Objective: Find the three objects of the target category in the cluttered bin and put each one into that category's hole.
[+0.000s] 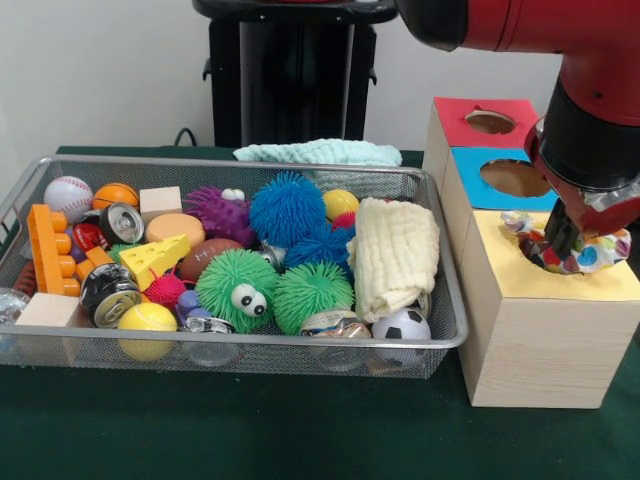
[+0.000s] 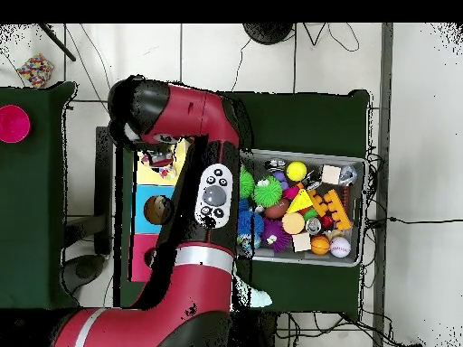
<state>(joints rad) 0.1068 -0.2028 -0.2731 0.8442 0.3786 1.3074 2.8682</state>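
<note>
My gripper (image 1: 560,240) is lowered over the hole in the yellow top of the wooden box (image 1: 540,340), to the right of the bin. It is shut on a cloth with a multicoloured pattern (image 1: 600,248), which bunches around the hole's rim and around the black fingers. In the overhead view the arm hides the gripper, and only a bit of the patterned cloth (image 2: 161,161) shows. A cream folded cloth (image 1: 395,255) lies at the right end of the wire bin (image 1: 240,350). Outside the bin, a pale teal cloth (image 1: 318,152) lies behind its far rim.
The box also has a blue section with a hole (image 1: 514,178) and a red one (image 1: 490,121) behind the yellow. The bin holds fuzzy balls, sports balls, cans, wooden blocks and orange bricks. A pink disc (image 2: 13,122) sits on a separate green table.
</note>
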